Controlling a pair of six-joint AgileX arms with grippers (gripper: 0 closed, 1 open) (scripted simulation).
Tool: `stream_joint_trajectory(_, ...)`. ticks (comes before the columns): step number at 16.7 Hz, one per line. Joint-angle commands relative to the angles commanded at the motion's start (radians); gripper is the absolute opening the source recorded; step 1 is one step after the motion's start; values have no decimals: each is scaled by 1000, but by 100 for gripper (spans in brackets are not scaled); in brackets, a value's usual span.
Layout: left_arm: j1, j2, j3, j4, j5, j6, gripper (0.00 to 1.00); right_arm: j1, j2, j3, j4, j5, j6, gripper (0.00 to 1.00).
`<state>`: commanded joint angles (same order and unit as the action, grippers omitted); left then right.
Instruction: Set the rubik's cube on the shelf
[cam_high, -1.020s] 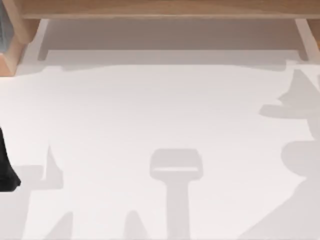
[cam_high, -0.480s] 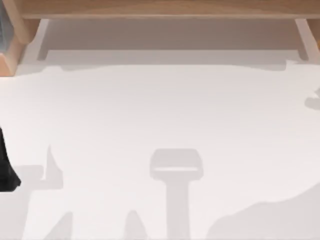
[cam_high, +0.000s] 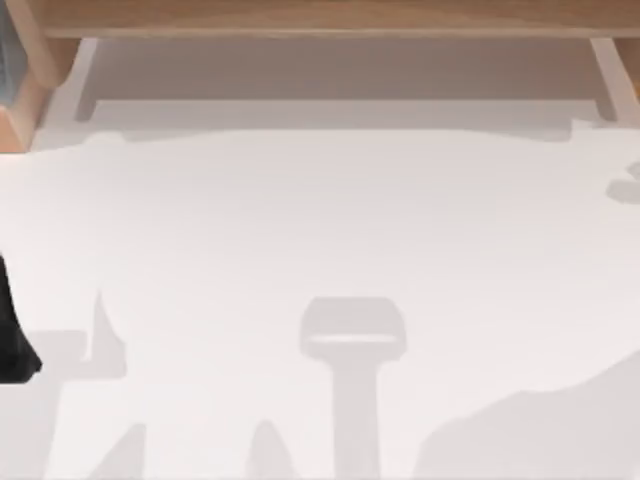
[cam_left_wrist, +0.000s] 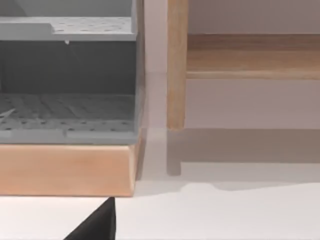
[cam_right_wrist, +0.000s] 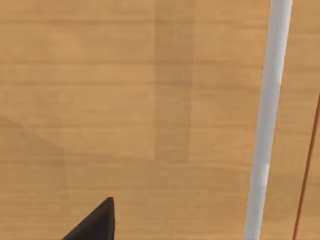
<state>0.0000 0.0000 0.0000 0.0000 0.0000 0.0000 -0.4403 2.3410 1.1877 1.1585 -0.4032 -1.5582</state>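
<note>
Shelf (cam_right_wrist: 125, 100) wood lies under what seems the right tool (cam_right_wrist: 95, 225).

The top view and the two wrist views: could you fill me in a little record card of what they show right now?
Surface: white tabletop, crossed by grey shadows
Shelf: long light-brown wooden board along the top view's far edge, on light wooden uprights
Left arm: dark part at the table's left edge, low down
Left wrist view: grey perforated rack on a light wooden base, beside a wooden upright
Right wrist view: wooden board surface close up, white bar across it
Fingers: state cannot be told
</note>
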Motion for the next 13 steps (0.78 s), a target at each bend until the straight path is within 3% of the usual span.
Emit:
stream_joint_trajectory(6,0,0,0,0,0,0,100,5,12,26,-14,5,0,100)
stream_joint_trajectory(13,0,0,0,0,0,0,100,5,12,26,-14,5,0,47)
